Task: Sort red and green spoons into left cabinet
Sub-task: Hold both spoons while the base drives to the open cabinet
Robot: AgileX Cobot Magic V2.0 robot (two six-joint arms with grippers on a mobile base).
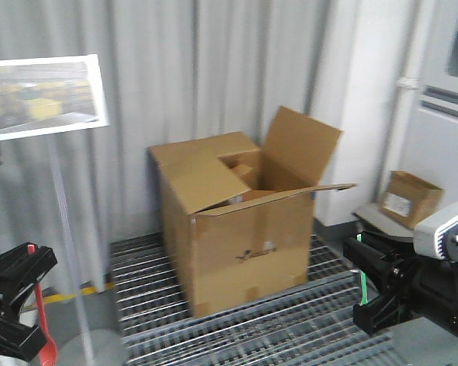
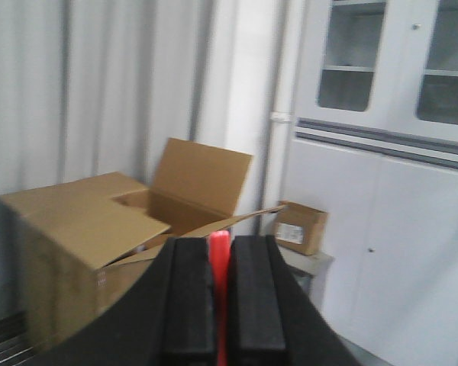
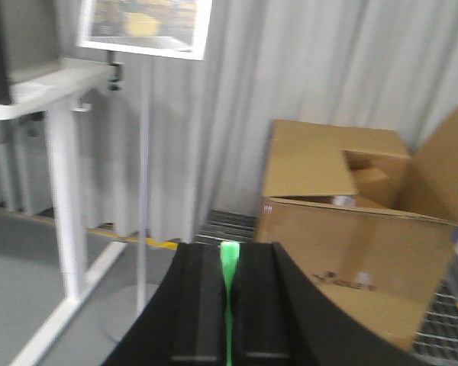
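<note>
Left pincer (image 2: 219, 252) is clamping narrow on the red spoon (image 2: 220, 282). The handle is running straight up the slit between the two black pads and poking out a bit past the tips. In the front view that spoon is hanging down from the pincer at the lower left edge of the frame.

Right pincer (image 3: 228, 255) is doing the same thing with the green spoon (image 3: 228, 305), pinching it tight between its pads. From the front it's showing as a thin green line dropping down beside the black fingers on the right. The two arms are sitting well apart, one at each side.

Between them a big cardboard box (image 1: 237, 229) is sitting on a metal grating (image 1: 305, 328) with its flaps open. A small box (image 1: 412, 200) is resting off to the right, and the left wrist camera is facing a pale cabinet with glass doors (image 2: 382, 198). A sign on a pole (image 1: 42, 95) is standing at the left. Everything's looking a bit blurry.
</note>
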